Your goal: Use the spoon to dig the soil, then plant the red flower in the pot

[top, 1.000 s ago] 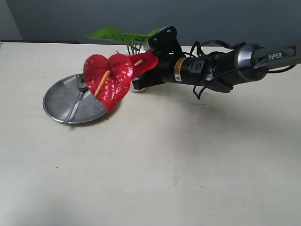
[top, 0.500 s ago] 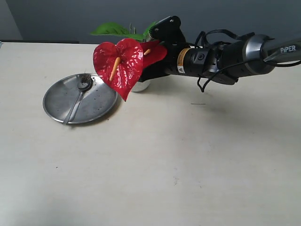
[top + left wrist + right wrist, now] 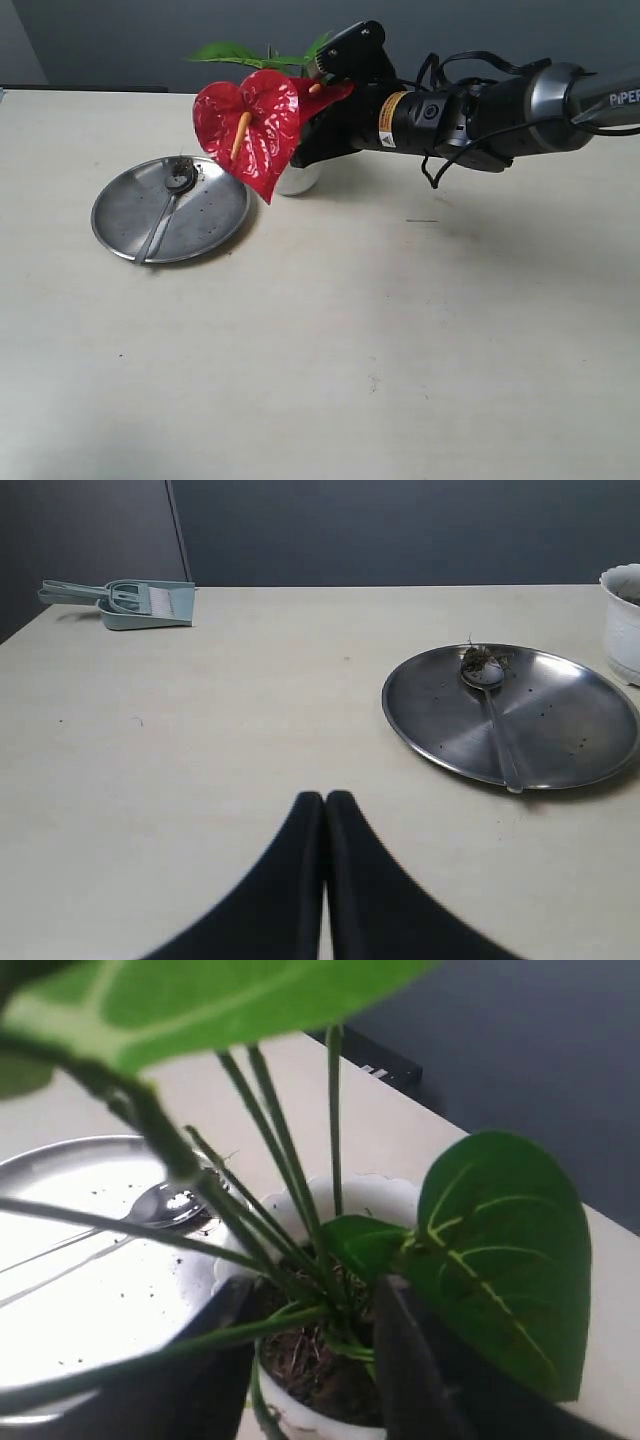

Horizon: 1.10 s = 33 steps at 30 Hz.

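Open around the red flower's stems, the right gripper (image 3: 315,1325) has let go of it in the pot (image 3: 298,181), seemingly seated in the soil (image 3: 300,1360): the planting step. Next, draw the gripper back from the plant gently, without toppling it. The left gripper (image 3: 325,810) is closed, idle.

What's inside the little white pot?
Dark soil fills the pot, and the red flower has green stems reaching down into it. A big leaf covers one side, and the stem ends are hidden.
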Each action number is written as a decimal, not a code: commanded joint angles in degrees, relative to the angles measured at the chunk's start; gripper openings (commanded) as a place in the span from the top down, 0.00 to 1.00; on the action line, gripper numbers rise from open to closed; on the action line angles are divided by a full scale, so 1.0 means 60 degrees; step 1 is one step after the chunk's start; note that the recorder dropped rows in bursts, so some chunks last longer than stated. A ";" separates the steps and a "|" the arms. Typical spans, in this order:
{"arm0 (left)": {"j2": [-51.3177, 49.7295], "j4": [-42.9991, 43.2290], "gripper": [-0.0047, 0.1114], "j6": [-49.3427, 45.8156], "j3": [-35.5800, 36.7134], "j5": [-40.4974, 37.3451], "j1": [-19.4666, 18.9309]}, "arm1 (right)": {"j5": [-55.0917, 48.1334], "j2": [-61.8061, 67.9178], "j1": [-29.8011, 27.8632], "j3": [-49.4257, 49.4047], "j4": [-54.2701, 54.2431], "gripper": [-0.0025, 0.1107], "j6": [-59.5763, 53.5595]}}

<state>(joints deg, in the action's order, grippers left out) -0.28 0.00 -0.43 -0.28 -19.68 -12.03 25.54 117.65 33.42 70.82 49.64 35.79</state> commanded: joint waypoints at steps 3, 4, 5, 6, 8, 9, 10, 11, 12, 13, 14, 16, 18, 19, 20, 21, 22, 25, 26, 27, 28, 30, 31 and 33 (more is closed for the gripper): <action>0.0046 0.0000 0.96 0.0005 0.0047 0.0089 0.0048 | -0.0064 -0.0084 -0.0023 0.0054 0.0030 0.55 -0.0065; 0.0046 0.0000 0.96 0.0005 0.0047 0.0089 0.0048 | -0.0064 -0.0103 -0.0023 0.0054 0.0030 0.50 -0.0065; 0.0046 0.0000 0.96 0.0005 0.0047 0.0089 0.0048 | -0.0064 -0.0104 -0.0023 0.0054 0.0030 0.46 -0.0065; 0.0046 0.0000 0.96 0.0005 0.0047 0.0089 0.0048 | -0.0105 -0.0124 -0.0023 0.0054 0.0030 0.43 -0.0065; 0.0046 0.0000 0.96 0.0005 0.0047 0.0089 0.0048 | -0.0104 -0.0124 -0.0023 0.0054 0.0030 0.41 -0.0065; 0.0046 0.0000 0.96 0.0005 0.0047 0.0089 0.0048 | -0.0104 -0.0124 -0.0023 0.0054 0.0030 0.40 -0.0065; 0.0046 0.0000 0.96 0.0005 0.0047 0.0089 0.0048 | -0.0104 -0.0124 -0.0023 0.0054 0.0030 0.41 -0.0065; 0.0046 0.0000 0.96 0.0005 0.0047 0.0089 0.0048 | -0.0128 -0.0124 -0.0023 0.0054 0.0030 0.40 -0.0065; 0.0046 0.0000 0.96 0.0005 0.0047 0.0089 0.0048 | -0.0195 -0.0141 -0.0023 0.0054 0.0030 0.40 -0.0065; 0.0046 0.0000 0.96 0.0005 0.0047 0.0089 0.0048 | -0.0262 -0.0184 -0.0023 0.0054 0.0030 0.40 -0.0065; 0.0046 0.0000 0.96 0.0005 0.0047 0.0089 0.0048 | -0.0432 -0.0230 -0.0023 0.0054 0.0030 0.40 -0.0065; 0.0046 0.0000 0.96 0.0005 0.0047 0.0089 0.0048 | -0.0729 -0.0419 -0.0023 0.0054 0.0030 0.40 -0.0044; 0.0046 0.0000 0.96 0.0005 0.0047 0.0089 0.0048 | -0.1079 -0.0629 -0.0023 0.0054 0.0030 0.40 -0.0009; 0.0046 0.0000 0.96 0.0005 0.0047 0.0089 0.0048 | -0.1351 -0.0750 -0.0023 0.0054 0.0030 0.40 -0.0009; 0.0046 0.0000 0.96 0.0005 0.0047 0.0089 0.0048 | -0.1570 -0.0867 -0.0023 0.0054 0.0030 0.40 -0.0009; 0.0046 0.0000 0.96 0.0005 0.0047 0.0089 0.0048 | -0.1721 -0.0943 -0.0023 0.0054 0.0030 0.40 0.0057; 0.0046 0.0000 0.96 0.0005 0.0047 0.0089 0.0048 | -0.1877 -0.1026 -0.0023 0.0054 0.0030 0.40 0.0135; 0.0046 0.0000 0.96 0.0005 0.0047 0.0089 0.0048 | -0.2224 -0.1235 -0.0023 0.0054 0.0030 0.40 0.0254; 0.0046 0.0000 0.96 0.0005 0.0047 0.0089 0.0048 | -0.2348 -0.1297 -0.0023 0.0054 0.0030 0.40 0.0254; 0.0046 0.0000 0.96 0.0005 0.0047 0.0089 0.0048 | -0.2478 -0.1346 -0.0023 0.0054 0.0030 0.40 0.0254; 0.0046 0.0000 0.96 0.0005 0.0047 0.0089 0.0048 | -0.2634 -0.1365 -0.0023 0.0054 0.0030 0.40 0.0276; 0.0046 0.0000 0.96 0.0005 0.0047 0.0089 0.0048 | -0.2843 -0.1405 -0.0023 0.0054 0.0030 0.40 0.0276; 0.0046 0.0000 0.96 0.0005 0.0047 0.0089 0.0048 | -0.2927 -0.1405 -0.0023 0.0054 0.0009 0.40 0.0276; 0.0046 0.0000 0.96 0.0005 0.0047 0.0089 0.0048 | -0.3096 -0.1444 -0.0023 0.0054 -0.0015 0.40 0.0276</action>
<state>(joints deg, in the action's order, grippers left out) -0.28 0.00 -0.43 -0.28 -19.68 -12.03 8.72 109.77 33.42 70.82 49.89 37.13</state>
